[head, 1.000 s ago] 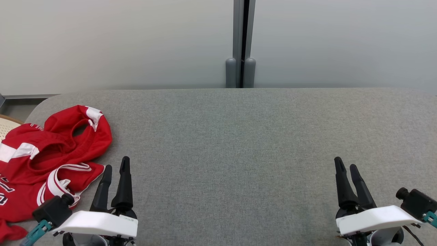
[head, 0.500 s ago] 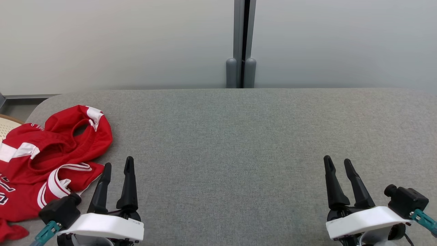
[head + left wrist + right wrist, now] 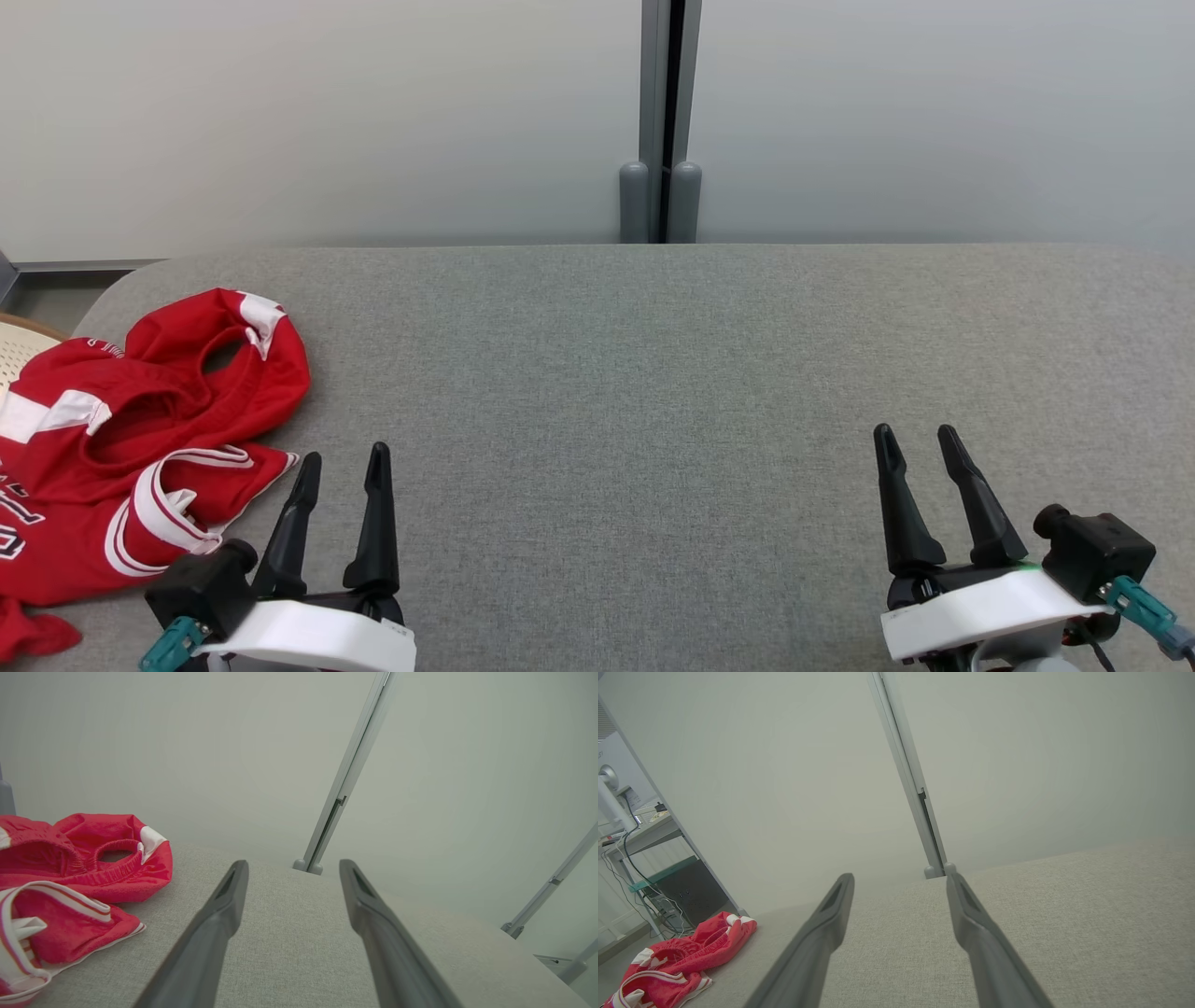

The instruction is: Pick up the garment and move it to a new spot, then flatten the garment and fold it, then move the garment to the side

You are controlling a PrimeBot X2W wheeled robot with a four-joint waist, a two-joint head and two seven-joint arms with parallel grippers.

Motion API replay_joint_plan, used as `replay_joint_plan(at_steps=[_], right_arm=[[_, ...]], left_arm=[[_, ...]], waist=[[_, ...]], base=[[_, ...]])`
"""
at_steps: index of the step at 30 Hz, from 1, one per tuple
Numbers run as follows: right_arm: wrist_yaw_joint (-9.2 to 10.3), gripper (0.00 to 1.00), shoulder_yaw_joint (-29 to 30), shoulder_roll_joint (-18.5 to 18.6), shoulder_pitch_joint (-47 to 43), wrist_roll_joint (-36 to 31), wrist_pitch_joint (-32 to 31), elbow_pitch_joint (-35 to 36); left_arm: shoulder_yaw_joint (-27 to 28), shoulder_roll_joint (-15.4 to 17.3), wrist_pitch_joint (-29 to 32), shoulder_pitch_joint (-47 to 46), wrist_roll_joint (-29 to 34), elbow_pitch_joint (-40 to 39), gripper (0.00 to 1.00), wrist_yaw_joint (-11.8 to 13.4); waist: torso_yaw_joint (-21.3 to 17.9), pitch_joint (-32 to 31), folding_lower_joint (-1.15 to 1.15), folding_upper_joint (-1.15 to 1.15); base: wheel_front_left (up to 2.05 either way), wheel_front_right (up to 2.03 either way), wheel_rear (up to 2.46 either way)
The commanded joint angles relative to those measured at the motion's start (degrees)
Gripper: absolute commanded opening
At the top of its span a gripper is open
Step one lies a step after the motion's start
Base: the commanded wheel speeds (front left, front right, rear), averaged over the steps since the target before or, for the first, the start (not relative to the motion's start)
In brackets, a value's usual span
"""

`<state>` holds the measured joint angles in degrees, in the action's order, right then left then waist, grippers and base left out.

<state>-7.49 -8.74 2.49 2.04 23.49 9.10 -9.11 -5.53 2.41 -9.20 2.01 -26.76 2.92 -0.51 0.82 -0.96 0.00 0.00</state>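
Head view: a red jersey [image 3: 140,439] with white trim is being shown lying crumpled at the left end of a grey fabric-covered table [image 3: 635,392], its left part running out past the picture's edge. The heap's long axis is being laid roughly from near to far, leaning a little to the right at the far end, where a rounded elastic-hemmed opening is being turned upward. A white-striped band is being shown at the near right corner of the heap.

The left gripper [image 3: 344,455] is being held over the near left of the table, just right of the jersey and apart from it, its two dark fingers spread wide and gripping nothing. In the left wrist view the same gripper [image 3: 293,863] is being seen with bare grey cloth between its fingers and the jersey [image 3: 70,835] off to their left.

The right gripper [image 3: 915,431] is being held at the near right, well apart from the jersey, equally spread and empty; the right wrist view is showing it [image 3: 900,877] above bare table, the jersey [image 3: 682,947] far left.
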Motion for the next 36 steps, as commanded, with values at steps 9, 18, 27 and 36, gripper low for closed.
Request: replay_joint_plan(at_steps=[9, 18, 27, 36], right_arm=[[0.00, 1.00, 0.86, 0.41, -0.37, -5.30, 1.88, 0.41], [0.00, 1.00, 1.72, 0.43, -0.52, -7.45, 2.96, -0.57], [0.00, 1.00, 0.45, 0.47, -0.53, -10.42, 3.99, -2.63], [0.00, 1.00, -1.56, 0.49, -0.21, -15.56, 4.97, -4.13]], left_arm=[[-0.86, 0.43, -1.63, 0.33, 5.41, 1.43, 1.00, -0.83], [-0.47, 0.48, -2.77, 1.03, 8.12, 2.36, 1.00, -0.23], [-0.28, 0.53, -3.85, 1.49, 11.38, 1.78, 1.00, 0.49], [-0.84, 0.56, -4.82, 2.08, 15.29, 1.55, 1.00, 0.79]], waist=[[0.17, -0.26, 0.00, 0.00], [0.02, -0.53, 0.00, 0.00], [-0.18, -0.88, 0.00, 0.00], [-0.27, -1.30, 0.00, 0.00]], base=[[0.00, 0.00, 0.00], [0.00, 0.00, 0.00], [0.00, 0.00, 0.00], [0.00, 0.00, 0.00]])
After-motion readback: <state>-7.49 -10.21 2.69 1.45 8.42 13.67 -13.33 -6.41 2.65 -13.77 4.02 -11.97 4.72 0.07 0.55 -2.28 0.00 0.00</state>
